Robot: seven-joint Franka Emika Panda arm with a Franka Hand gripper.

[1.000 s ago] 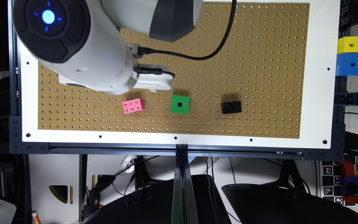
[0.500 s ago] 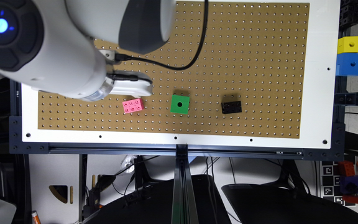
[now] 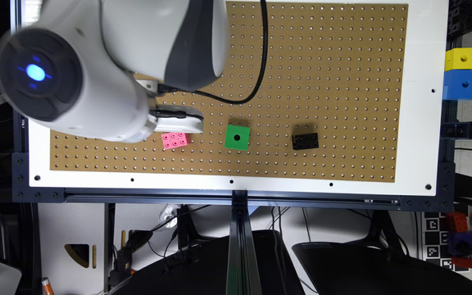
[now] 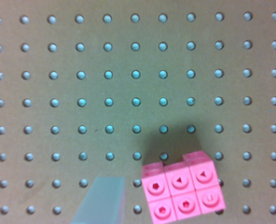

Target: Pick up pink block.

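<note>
The pink block [image 3: 175, 140], a small brick with six studs, lies on the brown pegboard [image 3: 342, 82] close to the board's front edge. The white gripper [image 3: 178, 123] hovers just beyond the block, partly over it. In the wrist view the pink block [image 4: 183, 191] lies flat on the board between two pale fingertips [image 4: 100, 203], one on each side, with neither touching it. The gripper [image 4: 190, 205] is open and holds nothing.
A green cube [image 3: 237, 137] with a round hole sits to the exterior view's right of the pink block, and a black studded brick [image 3: 305, 141] farther right. A yellow cube [image 3: 460, 58] and a blue cube [image 3: 461, 85] sit off the board's right edge. The bulky arm [image 3: 96, 73] covers the board's left part.
The arm swung to the exterior view's left, then the gripper came toward the board's front edge, closer to the pink block. The blocks have not moved.
</note>
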